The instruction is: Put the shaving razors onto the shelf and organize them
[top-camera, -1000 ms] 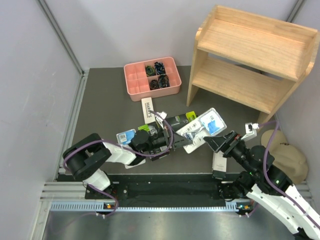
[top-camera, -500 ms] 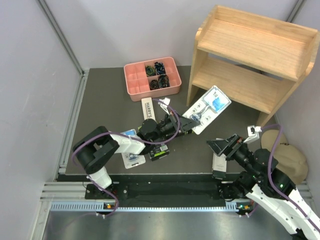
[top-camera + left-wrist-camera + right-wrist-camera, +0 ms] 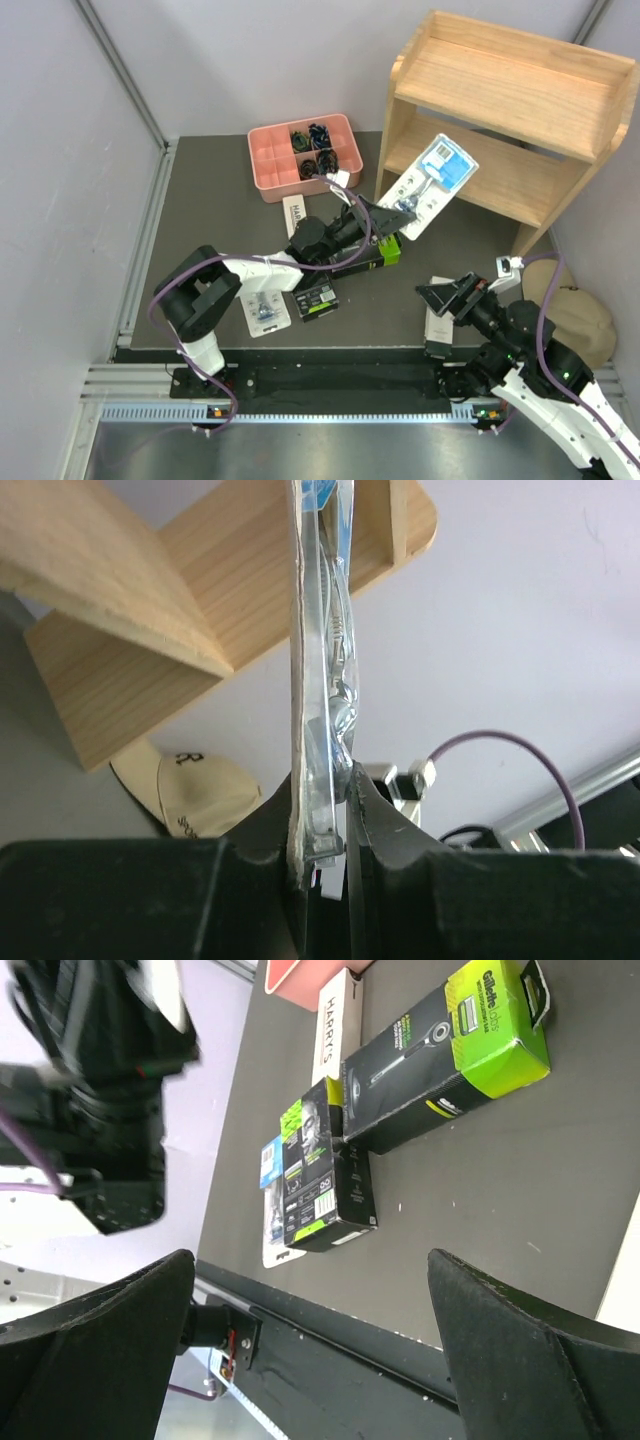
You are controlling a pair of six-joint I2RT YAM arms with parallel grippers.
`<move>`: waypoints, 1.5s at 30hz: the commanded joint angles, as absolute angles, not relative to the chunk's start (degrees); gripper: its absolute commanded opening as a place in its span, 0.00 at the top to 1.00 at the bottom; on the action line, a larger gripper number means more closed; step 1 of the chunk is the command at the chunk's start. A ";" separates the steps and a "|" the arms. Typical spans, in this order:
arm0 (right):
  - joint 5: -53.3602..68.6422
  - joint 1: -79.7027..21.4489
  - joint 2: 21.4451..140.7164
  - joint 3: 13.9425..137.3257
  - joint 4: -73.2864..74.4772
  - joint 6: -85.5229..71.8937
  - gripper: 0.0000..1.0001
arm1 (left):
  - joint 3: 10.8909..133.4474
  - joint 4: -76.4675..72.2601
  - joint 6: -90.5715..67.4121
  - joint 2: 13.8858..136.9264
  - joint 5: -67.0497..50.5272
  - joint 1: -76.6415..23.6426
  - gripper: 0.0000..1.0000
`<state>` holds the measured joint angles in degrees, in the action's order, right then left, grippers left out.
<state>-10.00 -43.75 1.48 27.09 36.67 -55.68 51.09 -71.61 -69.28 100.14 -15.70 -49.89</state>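
Since a second ago: left arm has swung away from the near pile and lifted its pack higher, toward the shelf. Right arm barely changed.

Left gripper (image 3: 392, 213): fingers nearly closed, clamped on the bottom end of the blue-card blister pack (image 3: 435, 178). In the wrist view the pack (image 3: 320, 680) stands edge-on between the two fingers, upright and well seated.

Pack long axis: runs from the gripper up and to the right, straight at the shelf (image 3: 520, 75). From above, its far end overlaps the left front of the lower tier (image 3: 480, 170). Whether it has passed the front lip I cannot tell. The left arm is plainly the nearer one. As I judge it, the coming move is a push forward and right, clearing the left side panel and the lip.

Right gripper (image 3: 445, 297): jaws spread wide, holding nothing, low near the front edge beside a slim white box (image 3: 435, 330).

On the table, not yet shelved:
- Gillette Labs box (image 3: 450, 1050)
- smaller black box (image 3: 316, 297)
- second blister pack (image 3: 265, 310)
- Harry's box (image 3: 340, 1020), partly under the left arm

Pink tray (image 3: 262, 165) sits at the back, apart from all this. Shelf tiers look bare so far.
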 commanded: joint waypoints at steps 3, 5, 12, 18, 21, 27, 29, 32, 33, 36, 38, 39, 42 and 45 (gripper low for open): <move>-11.16 -43.95 0.79 27.69 36.83 -56.16 0.01 | 61.69 -59.52 -66.18 98.79 -13.36 -48.96 1.00; -11.34 -44.12 0.79 27.77 37.26 -56.16 0.01 | 65.47 -56.09 -65.83 99.92 -13.36 -48.43 1.00; -12.22 -44.03 0.79 28.04 38.76 -56.16 0.01 | 76.80 -41.70 -62.76 103.71 -11.08 -47.90 1.00; -12.30 -44.03 0.79 28.04 39.46 -56.16 0.01 | 84.10 -37.09 -62.66 107.84 -8.71 -47.81 1.00; -12.48 -44.03 0.79 28.12 39.73 -56.25 0.01 | 85.95 -37.79 -63.80 109.86 -7.21 -47.46 1.00; -12.83 -44.03 -1.23 28.48 40.17 -56.51 0.01 | 93.59 -32.88 -66.78 115.31 -5.63 -47.20 1.00; -12.83 -44.03 -1.49 28.30 40.25 -56.51 0.01 | 95.09 -32.61 -67.58 117.33 -5.27 -47.02 1.00; -12.83 -44.03 -1.67 28.21 40.52 -56.60 0.01 | 97.38 -31.82 -69.78 119.53 -5.36 -46.41 1.00; -12.92 -44.03 -1.76 28.21 40.87 -56.60 0.01 | 98.08 -31.38 -70.39 119.88 -5.19 -46.15 1.00; -13.01 -44.03 -2.11 28.30 41.31 -56.69 0.01 | 97.83 -30.32 -71.80 120.23 -3.70 -45.62 1.00; -13.18 -44.03 -2.46 28.21 41.48 -56.69 0.01 | 97.38 -30.06 -72.33 120.06 -2.90 -45.27 1.00; -13.10 -44.03 -2.46 28.21 41.57 -56.69 0.01 | 97.03 -30.06 -72.94 119.88 -2.81 -44.74 1.00; -13.01 -44.03 -2.64 28.21 41.66 -56.69 0.01 | 96.68 -30.15 -72.60 119.79 -3.25 -43.77 0.94; -12.92 -44.03 -2.64 28.21 41.84 -56.69 0.01 | 96.15 -30.15 -72.42 119.27 -3.16 -42.90 0.89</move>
